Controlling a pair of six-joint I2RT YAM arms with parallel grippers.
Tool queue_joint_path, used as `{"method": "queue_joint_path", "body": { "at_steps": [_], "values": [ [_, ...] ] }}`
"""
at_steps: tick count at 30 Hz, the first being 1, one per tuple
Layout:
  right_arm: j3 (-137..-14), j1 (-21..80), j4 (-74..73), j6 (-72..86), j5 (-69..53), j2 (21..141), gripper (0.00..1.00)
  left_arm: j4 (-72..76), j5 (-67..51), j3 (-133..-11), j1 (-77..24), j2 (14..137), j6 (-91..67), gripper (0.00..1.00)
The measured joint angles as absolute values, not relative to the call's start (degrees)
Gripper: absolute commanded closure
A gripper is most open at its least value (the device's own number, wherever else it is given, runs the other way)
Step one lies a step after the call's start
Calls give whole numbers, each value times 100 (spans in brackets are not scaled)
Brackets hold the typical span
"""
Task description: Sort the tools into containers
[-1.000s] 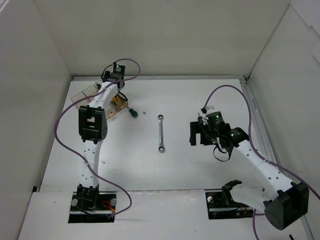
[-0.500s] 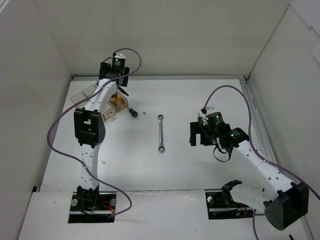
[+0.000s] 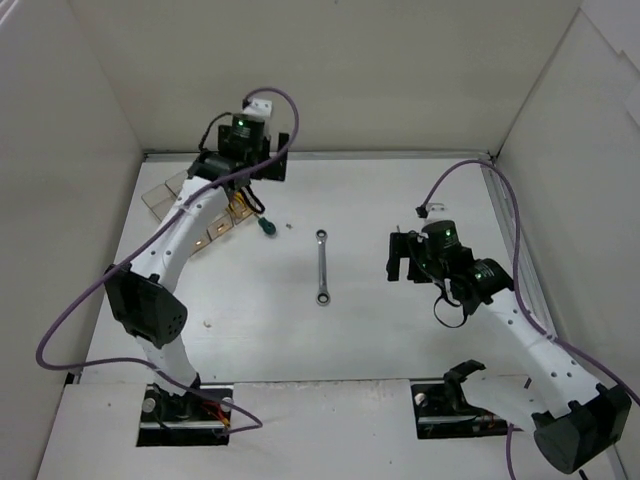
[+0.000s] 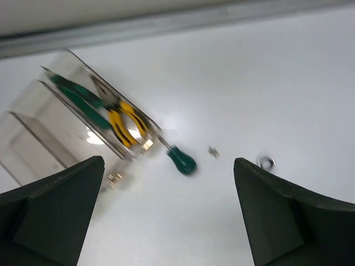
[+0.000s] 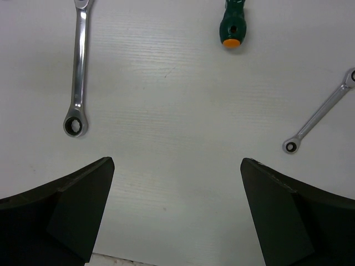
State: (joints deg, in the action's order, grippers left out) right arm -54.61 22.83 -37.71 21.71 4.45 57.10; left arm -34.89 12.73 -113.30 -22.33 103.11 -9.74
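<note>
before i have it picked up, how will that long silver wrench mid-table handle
Probably stiff: the wrench looks like one solid metal bar. It lies flat on the table, so it likely won't roll but may be hard to get under. Its shiny finish could slip.

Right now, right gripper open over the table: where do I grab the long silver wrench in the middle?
Mid-shaft of the long silver wrench, from straight above, with the right gripper turned to straddle the thin shank. It lies flat on the table, shank running near-to-far, with nothing beside it. The ring end is wider and would probably seat worse.
</note>
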Motion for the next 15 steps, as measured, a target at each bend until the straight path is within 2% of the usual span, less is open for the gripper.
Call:
{"method": "queue_joint_path", "body": {
  "at_steps": [10,15],
  "values": [
    [-5489,2283,-3778,2405,919,5041,2,-3756,513,-8095,-3544,9408,-2349,2],
    [-5465,2283,-3785,2569,998,4731,2,-3778,585,-7544,-3780,9043,-3061,7]
  ]
}}
